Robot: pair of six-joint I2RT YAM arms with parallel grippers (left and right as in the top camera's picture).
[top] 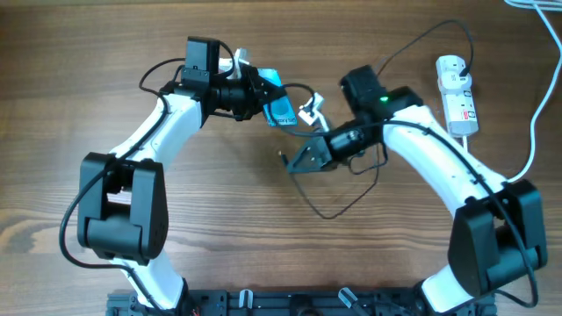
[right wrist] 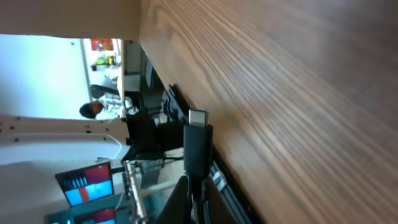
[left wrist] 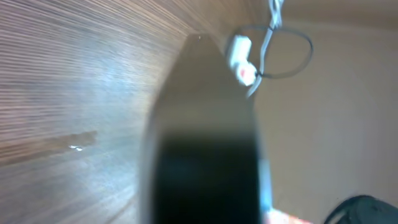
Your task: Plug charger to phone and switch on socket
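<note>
In the overhead view my left gripper (top: 262, 95) is shut on the teal-faced phone (top: 281, 107) and holds it tilted above the table. In the left wrist view the phone (left wrist: 205, 137) is a dark blur filling the middle. My right gripper (top: 300, 160) is shut on the charger plug (top: 285, 159), just below and right of the phone and apart from it. In the right wrist view the black plug (right wrist: 198, 146) sticks out from the fingers (right wrist: 194, 186), metal tip up. The black charger cable (top: 351, 204) loops to the white adapter (top: 450, 67) on the socket (top: 460, 104).
The socket's thick white cord (top: 537, 96) runs along the far right edge. A small white piece (top: 309, 112) sits on the right gripper. The socket also shows small and far in the left wrist view (left wrist: 240, 55). Both arm bases stand at the front edge.
</note>
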